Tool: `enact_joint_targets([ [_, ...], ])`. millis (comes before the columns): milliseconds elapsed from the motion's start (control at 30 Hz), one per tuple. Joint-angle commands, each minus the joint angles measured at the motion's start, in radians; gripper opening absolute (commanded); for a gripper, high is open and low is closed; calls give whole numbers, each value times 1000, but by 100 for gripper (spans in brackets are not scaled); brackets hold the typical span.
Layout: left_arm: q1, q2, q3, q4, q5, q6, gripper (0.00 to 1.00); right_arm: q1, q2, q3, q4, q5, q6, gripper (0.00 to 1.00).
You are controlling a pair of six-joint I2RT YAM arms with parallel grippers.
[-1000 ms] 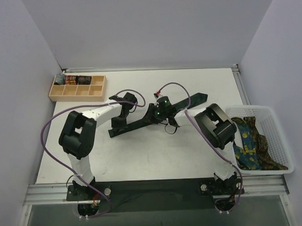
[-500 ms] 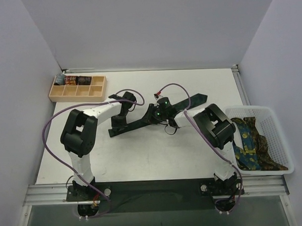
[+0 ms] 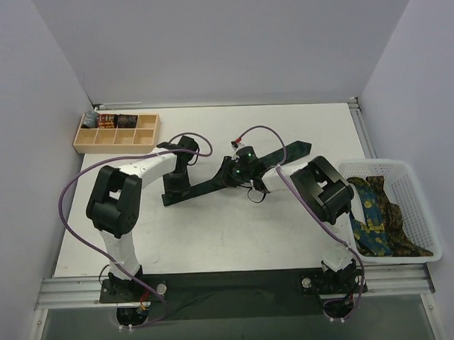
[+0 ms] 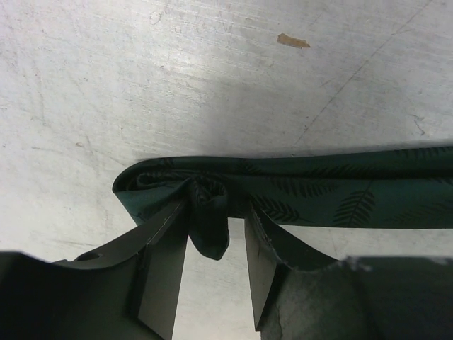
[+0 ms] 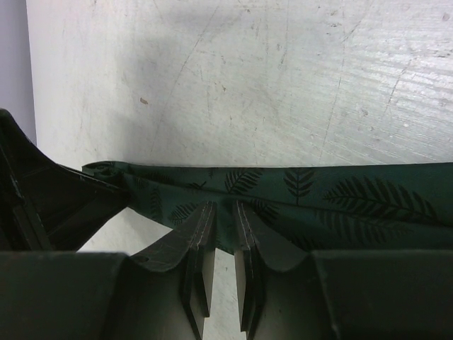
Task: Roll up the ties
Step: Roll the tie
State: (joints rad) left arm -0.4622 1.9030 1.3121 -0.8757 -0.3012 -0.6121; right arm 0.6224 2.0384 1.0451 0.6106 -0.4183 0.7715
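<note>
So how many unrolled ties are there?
3: a green tie on the table, a blue tie and a brown tie in the basket; more may be hidden underneath.

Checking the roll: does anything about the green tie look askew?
The green tie is bunched at its end into a crumpled fold between the left fingers, not a neat coil. The right fingers pinch its edge.

The left gripper (image 4: 214,212) has slid a little leftward along the dark green leaf-printed fabric necktie (image 4: 340,198); its jaws have parted, loosening off the bunched end; its elbow swung left.
</note>
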Motion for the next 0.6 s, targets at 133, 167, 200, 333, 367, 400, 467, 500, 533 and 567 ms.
enact_joint_targets([
  [133,28,-111,-4,64,51,18,48,7,-53,-7,-83,-17,-61,18],
  [167,28,-128,-4,66,57,18,48,7,-60,-4,-89,-17,-66,18],
  [200,30,-134,-2,69,65,18,48,7,-69,0,-94,-20,-67,18],
  [333,36,-157,-14,78,74,15,48,8,-83,12,-103,-31,-80,18],
  [367,39,-162,-17,81,76,15,48,8,-84,15,-106,-33,-81,18],
  [400,39,-168,-20,83,76,14,48,10,-87,15,-107,-34,-83,18],
  [467,43,-182,-30,86,76,12,47,11,-92,13,-110,-37,-84,18],
  [500,45,-188,-34,87,76,11,47,13,-95,13,-112,-37,-86,18],
  [533,45,-196,-36,86,76,6,46,13,-98,10,-115,-37,-87,18],
  [567,45,-215,-46,86,77,3,44,14,-101,9,-115,-37,-90,18],
])
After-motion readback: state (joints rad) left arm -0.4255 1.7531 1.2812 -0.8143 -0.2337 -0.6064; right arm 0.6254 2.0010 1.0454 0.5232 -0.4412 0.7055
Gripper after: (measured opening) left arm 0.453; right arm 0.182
